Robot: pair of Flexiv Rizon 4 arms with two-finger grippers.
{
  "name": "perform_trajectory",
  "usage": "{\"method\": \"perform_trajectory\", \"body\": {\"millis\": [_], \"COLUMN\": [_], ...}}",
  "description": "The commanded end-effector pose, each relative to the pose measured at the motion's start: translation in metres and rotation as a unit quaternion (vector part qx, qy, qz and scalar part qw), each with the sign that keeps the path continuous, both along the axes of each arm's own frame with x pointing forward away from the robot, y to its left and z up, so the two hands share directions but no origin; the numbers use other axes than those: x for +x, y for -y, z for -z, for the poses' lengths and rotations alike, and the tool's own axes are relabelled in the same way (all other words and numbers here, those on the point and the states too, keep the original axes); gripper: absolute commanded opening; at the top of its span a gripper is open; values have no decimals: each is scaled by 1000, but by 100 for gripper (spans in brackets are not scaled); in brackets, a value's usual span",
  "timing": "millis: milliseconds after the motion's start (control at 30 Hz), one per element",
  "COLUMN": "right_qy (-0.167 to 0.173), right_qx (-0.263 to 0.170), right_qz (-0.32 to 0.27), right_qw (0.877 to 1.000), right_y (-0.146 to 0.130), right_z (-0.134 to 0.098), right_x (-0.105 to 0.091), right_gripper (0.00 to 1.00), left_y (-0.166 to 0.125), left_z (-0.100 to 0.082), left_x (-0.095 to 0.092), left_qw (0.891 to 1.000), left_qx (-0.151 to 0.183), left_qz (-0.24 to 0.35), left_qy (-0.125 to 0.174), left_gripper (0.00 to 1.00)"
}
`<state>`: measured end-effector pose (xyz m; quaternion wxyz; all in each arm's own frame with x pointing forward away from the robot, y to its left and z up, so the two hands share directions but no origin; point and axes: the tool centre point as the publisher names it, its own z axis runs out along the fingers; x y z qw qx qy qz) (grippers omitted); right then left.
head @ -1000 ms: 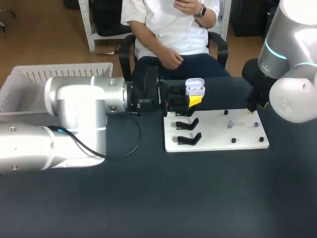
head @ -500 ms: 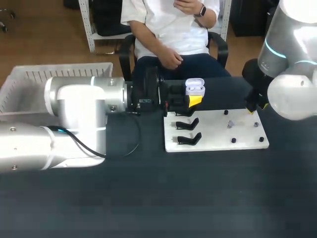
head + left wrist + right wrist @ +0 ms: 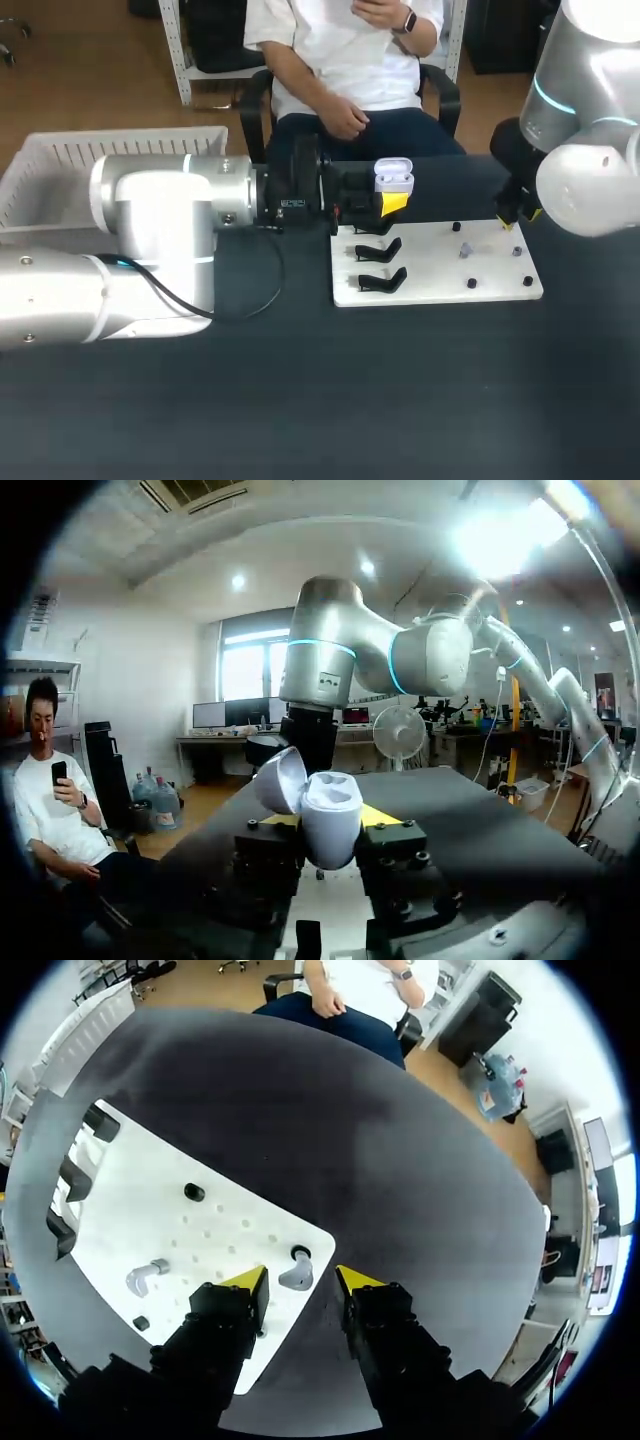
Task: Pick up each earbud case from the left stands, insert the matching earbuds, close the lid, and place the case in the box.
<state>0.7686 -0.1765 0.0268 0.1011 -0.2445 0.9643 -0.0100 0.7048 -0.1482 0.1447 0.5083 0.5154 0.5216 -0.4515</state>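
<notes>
While left end effector grips open case, right arm points down

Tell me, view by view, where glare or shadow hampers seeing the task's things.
Head view: even light, the white earbud case stands out against the dark table. Left wrist view: ceiling lights flare overhead; the case is lit, the left fingers beneath it sit in shadow. Right wrist view: no glare; the grey earbud shows plainly at the white board corner.

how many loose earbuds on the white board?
2. One earbud sits at the white board's corner, just ahead of the open right gripper; the other earbud lies farther in. None appear hidden.
</notes>
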Motion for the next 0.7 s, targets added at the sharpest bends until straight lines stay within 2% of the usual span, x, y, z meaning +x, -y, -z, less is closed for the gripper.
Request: {"method": "perform_trajectory", "body": {"millis": [33,167,300,433,700], "right_qy": [-2,-4,-4,-4,-4], "right_qx": [0,0,1,0,0], "right_qz": [2,2,4,6,9], "right_qw": [1000,1000,1000,1000,1000], "right_y": [-2,-3,-4,-4,-6], "right_z": [1,3,2,2,3], "right_x": [0,0,0,1,2], "right_gripper": [40,36,40,32,29], "left_y": [0,0,0,0,0], "left_z": [1,1,1,1,1], "left_x": [-2,-2,-2,-2,-2], "left_qw": [1000,1000,1000,1000,1000], "left_qx": [-3,-3,-3,-3,-3], "left_qz": [-4,-4,-4,-4,-4], "left_qy": [3,3,3,3,3], "left_gripper": [0,0,0,0,0]}}
